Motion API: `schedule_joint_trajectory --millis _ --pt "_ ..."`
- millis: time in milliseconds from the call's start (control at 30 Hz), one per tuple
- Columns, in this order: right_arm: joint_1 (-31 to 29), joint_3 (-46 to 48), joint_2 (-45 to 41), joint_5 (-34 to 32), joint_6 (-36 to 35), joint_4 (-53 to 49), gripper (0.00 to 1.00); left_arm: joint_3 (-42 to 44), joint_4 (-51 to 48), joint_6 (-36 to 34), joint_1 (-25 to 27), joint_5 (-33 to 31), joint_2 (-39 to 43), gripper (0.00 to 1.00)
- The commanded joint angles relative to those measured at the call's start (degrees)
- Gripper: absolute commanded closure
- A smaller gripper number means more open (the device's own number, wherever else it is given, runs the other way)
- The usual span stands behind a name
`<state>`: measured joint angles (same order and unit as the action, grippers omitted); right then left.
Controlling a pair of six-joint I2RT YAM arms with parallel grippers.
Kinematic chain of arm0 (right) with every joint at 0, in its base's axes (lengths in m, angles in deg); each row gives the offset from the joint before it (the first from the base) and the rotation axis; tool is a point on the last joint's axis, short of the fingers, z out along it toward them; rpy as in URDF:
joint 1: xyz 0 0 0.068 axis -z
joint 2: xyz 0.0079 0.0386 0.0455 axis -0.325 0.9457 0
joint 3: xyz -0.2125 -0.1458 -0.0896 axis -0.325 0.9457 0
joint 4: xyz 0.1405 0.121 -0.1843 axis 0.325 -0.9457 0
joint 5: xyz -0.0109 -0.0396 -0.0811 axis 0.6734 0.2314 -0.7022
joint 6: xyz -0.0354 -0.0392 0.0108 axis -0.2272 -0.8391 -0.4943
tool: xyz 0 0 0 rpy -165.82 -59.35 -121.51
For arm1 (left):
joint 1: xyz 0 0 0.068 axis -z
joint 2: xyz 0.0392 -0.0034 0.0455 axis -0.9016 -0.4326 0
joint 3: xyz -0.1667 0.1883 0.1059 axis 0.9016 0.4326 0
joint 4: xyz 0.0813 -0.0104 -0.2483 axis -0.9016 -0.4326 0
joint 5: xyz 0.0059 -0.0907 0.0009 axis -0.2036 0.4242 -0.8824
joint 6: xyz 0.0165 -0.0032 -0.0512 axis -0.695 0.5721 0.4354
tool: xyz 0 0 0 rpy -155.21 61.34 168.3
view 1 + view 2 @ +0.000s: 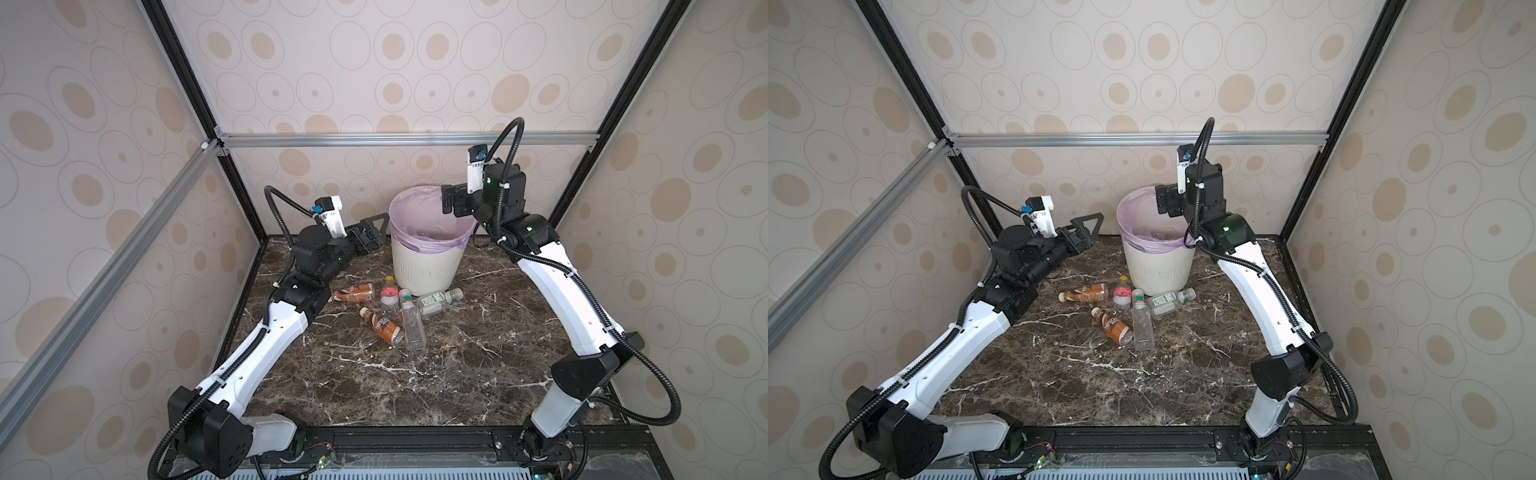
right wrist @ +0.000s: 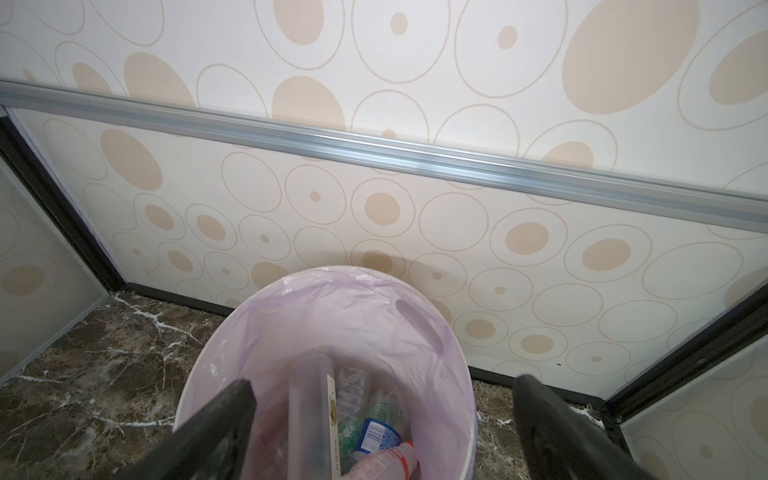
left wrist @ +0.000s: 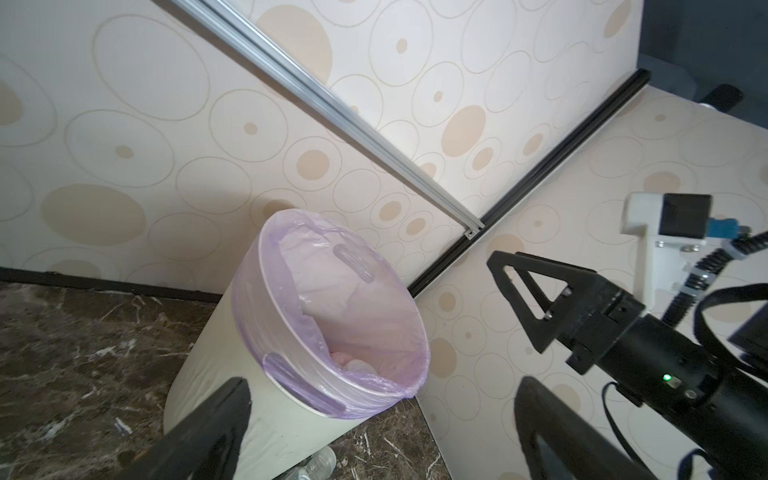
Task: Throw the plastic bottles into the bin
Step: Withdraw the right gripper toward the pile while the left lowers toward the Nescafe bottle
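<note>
The off-white ribbed bin (image 1: pixel 428 266) (image 1: pixel 1158 270) with its lilac liner stands at the back of the marble table. Several plastic bottles lie in front of it: two brown-orange ones (image 1: pixel 353 294) (image 1: pixel 382 328), a clear one (image 1: pixel 413 328), a red-white one (image 1: pixel 389 297) and a green-capped one (image 1: pixel 436 301). My right gripper (image 1: pixel 449 199) (image 2: pixel 384 384) hangs open over the bin's rim (image 2: pixel 291 303), empty. Below it, inside, lie a blue-labelled bottle (image 2: pixel 376 434), a red-white one (image 2: pixel 386 459) and a blurred clear one (image 2: pixel 311 407). My left gripper (image 1: pixel 376 232) (image 3: pixel 384 386) is open and empty, just left of the bin (image 3: pixel 216 374).
Patterned walls and an aluminium rail (image 1: pixel 407 139) close in the cell behind the bin. Black frame posts (image 1: pixel 245 208) stand at the back corners. The marble tabletop (image 1: pixel 415 382) stretches from the bottles to the front rail. In the left wrist view, the right arm (image 3: pixel 648 345) shows beside the bin.
</note>
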<state>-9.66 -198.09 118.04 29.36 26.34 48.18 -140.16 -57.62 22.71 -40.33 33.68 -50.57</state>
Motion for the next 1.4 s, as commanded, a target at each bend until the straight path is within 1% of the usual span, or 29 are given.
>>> schedule_joint_trajectory --millis 0,67,167,233,367,500,633,733,867,1067,1267,1367 --pt "-3.55 2.98 -2.57 1.08 -2.37 0.0 0.01 1.39 -5.44 4.72 -1.07 -4.83 -0.74 0.01" --pt "-6.02 5.93 -3.42 1.99 -4.5 1.42 0.01 4.3 -4.81 8.48 -2.31 -5.37 -0.22 0.01" --pt "-10.06 12.3 -5.14 4.07 -7.98 5.19 0.01 9.8 -4.79 16.81 -5.3 -6.91 0.74 0.01" --pt "-12.46 16.29 -6.0 5.01 -10.04 7.71 0.01 10.67 -7.09 20.26 -7.5 -6.82 0.12 0.01" --pt "-15.52 21.87 -6.72 7.32 -10.53 11.47 0.01 6.38 -19.04 25.18 -10.61 -8.06 -3.98 0.01" --pt "-17.46 24.33 -5.99 7.6 -9.93 13.2 0.01 3.0 -28.23 31.71 -12.69 -6.12 -9.44 0.01" --pt "-18.45 26.16 -5.66 7.38 -9.02 13.94 0.01 0.21 -33.4 35.67 -13.22 -6.25 -14.05 0.01" --pt "-19.05 27.74 -5.93 7.18 -8.87 14.38 0.01 -1.88 -37.52 40.0 -13.56 -6.93 -16.86 0.01" --pt "-19.14 29.83 -6.85 5.86 -9.03 15.12 0.01 -4.44 -40.04 42.33 -14.62 -7.18 -20.61 0.01" --pt "-19.25 31.02 -7.48 5.95 -9.29 15.26 0.01 -3.79 -39.5 47.26 -15.54 -8.15 -23.6 0.01" --pt "-19.29 32.08 -7.61 6.03 -9.12 15.76 0.01 -4.05 -37.96 49.88 -16.27 -5.66 -27.99 0.01" --pt "-19.36 32.89 -7.88 5.8 -8.95 16.51 0.01 -5.83 -38.4 50.38 -16.3 -5.83 -30.67 0.01"
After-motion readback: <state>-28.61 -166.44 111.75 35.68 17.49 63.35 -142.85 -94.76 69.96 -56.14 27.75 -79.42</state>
